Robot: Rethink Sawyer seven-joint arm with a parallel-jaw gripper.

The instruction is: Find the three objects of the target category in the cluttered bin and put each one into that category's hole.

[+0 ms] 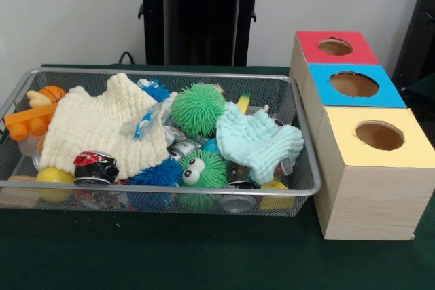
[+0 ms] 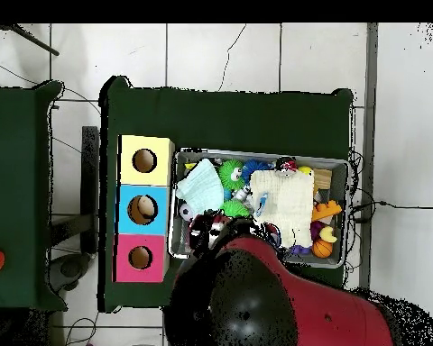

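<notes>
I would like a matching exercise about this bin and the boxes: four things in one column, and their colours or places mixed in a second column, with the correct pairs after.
Things:
1. cream cloth
2. spiky ball with eyes
3. crushed can
4. middle box

Descriptions:
A. blue top with a round hole
B. green, at the bin's front edge
C. red and black, beside a yellow ball
D. covers the bin's left half in the front view

Pairs: 1-D, 2-B, 3-C, 4-A
</notes>
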